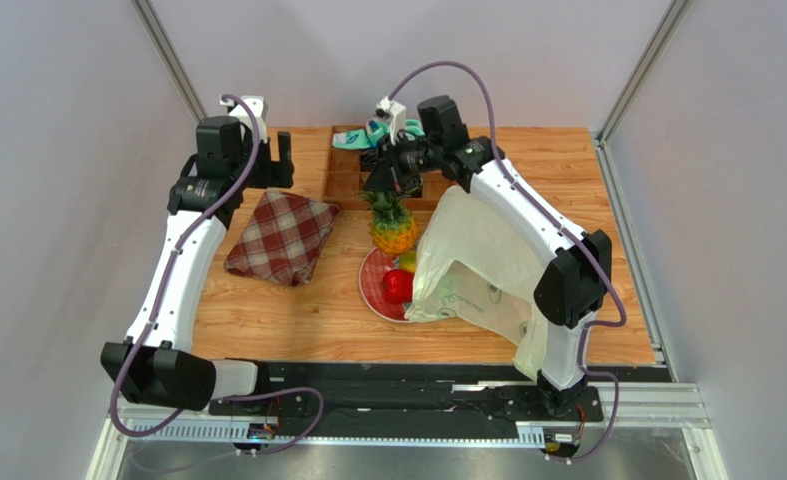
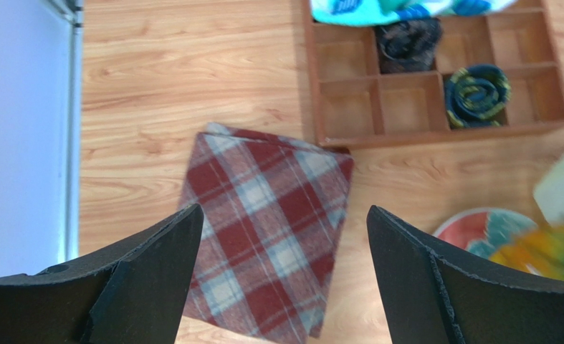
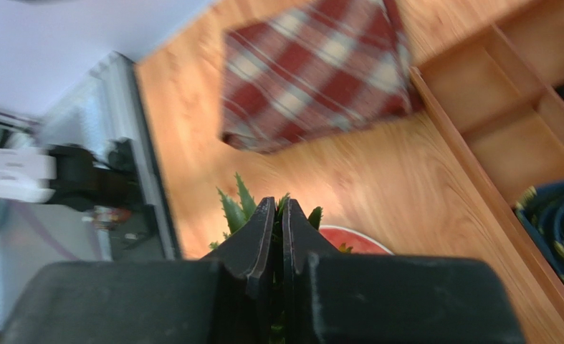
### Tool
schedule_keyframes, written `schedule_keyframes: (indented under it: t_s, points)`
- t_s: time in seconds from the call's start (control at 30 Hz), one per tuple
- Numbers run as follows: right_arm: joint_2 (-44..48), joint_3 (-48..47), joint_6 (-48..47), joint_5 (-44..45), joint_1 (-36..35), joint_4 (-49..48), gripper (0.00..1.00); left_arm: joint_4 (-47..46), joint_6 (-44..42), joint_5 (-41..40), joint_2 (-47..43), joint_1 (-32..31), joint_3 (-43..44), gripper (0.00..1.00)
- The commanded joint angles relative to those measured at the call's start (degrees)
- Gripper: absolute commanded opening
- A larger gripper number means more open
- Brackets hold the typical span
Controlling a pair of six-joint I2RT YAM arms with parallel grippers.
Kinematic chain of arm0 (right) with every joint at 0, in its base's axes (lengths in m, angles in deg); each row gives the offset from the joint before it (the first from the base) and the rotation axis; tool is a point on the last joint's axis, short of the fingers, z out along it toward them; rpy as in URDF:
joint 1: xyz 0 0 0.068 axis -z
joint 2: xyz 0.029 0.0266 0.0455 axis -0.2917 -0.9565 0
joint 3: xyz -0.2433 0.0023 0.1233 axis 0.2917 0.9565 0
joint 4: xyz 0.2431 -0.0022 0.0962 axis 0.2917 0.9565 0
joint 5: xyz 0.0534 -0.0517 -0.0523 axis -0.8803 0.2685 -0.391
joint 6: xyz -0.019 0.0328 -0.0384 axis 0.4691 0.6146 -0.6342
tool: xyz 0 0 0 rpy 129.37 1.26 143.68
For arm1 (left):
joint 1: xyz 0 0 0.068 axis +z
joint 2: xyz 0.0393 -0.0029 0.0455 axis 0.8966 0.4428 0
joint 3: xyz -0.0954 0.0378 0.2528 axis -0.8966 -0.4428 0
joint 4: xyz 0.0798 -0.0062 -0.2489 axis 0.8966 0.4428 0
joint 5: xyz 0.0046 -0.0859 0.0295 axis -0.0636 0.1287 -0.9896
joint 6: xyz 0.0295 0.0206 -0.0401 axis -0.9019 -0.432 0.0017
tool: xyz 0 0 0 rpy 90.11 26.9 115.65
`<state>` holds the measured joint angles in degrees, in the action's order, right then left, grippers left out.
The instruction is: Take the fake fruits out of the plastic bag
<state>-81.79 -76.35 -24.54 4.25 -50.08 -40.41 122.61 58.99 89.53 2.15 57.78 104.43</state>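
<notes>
My right gripper [image 1: 385, 186] is shut on the green crown of the pineapple [image 1: 393, 229], which hangs just above the far edge of the plate [image 1: 372, 290]. In the right wrist view the crown leaves [image 3: 238, 204] stick out past the closed gripper [image 3: 279, 208]. A red bell pepper [image 1: 398, 286] and a small yellow-green piece [image 1: 407, 261] lie on the plate at the mouth of the plastic bag [image 1: 472, 260], which covers the plate's right side. My left gripper [image 2: 283, 218] is open and empty above the plaid cloth [image 2: 266, 226]; it also shows in the top view [image 1: 272, 160].
A red-and-white plaid cloth [image 1: 283, 236] lies left of the plate. A wooden compartment tray [image 2: 435, 79] with rolled socks [image 2: 476, 93] stands at the table's back; teal-and-white socks [image 1: 362, 137] lie at its far end. The right arm [image 1: 537, 240] reaches over the bag.
</notes>
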Motion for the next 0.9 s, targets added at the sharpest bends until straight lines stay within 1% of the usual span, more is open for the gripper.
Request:
schedule_keyframes:
  t_s: [0.0,0.1,0.23,0.27,0.37,0.47,0.63,0.7,0.87]
  points:
    - [3.1,10.0,-8.2,10.6,-2.4,-16.0,0.00,-0.1,-2.9,3.8,-4.2,-0.2,-5.5,0.93]
    - [-0.6,10.3,-6.1,10.7,-2.8,-17.5,0.00,0.5,-4.1,3.6,-4.7,-0.1,-6.6,0.93]
    - [-4.6,11.1,-4.6,11.6,-2.9,-23.3,0.00,1.5,-4.1,4.3,-3.3,0.0,-5.4,0.93]
    - [-5.3,10.8,-2.8,11.8,-2.9,-23.6,0.00,1.6,-4.1,4.9,-2.6,0.0,-4.8,0.93]
    - [-6.7,10.7,-2.6,12.2,-2.9,-24.3,0.00,1.5,-3.0,6.2,-1.2,0.0,-4.1,0.93]
    - [-6.4,12.6,-4.0,12.7,-3.0,-23.8,0.00,1.5,-1.9,7.8,0.1,0.0,-3.5,0.93]
    - [-3.1,16.9,-7.5,14.0,-2.8,-22.9,0.00,0.8,-0.5,9.3,1.5,0.0,-3.1,0.93]
    - [-1.8,18.3,-7.5,14.9,-2.9,-22.5,0.00,0.6,0.0,9.9,2.0,0.0,-2.9,0.92]
    - [1.0,20.4,-7.7,13.7,-3.0,-20.3,0.00,0.0,1.0,10.6,2.7,0.0,-2.6,0.92]
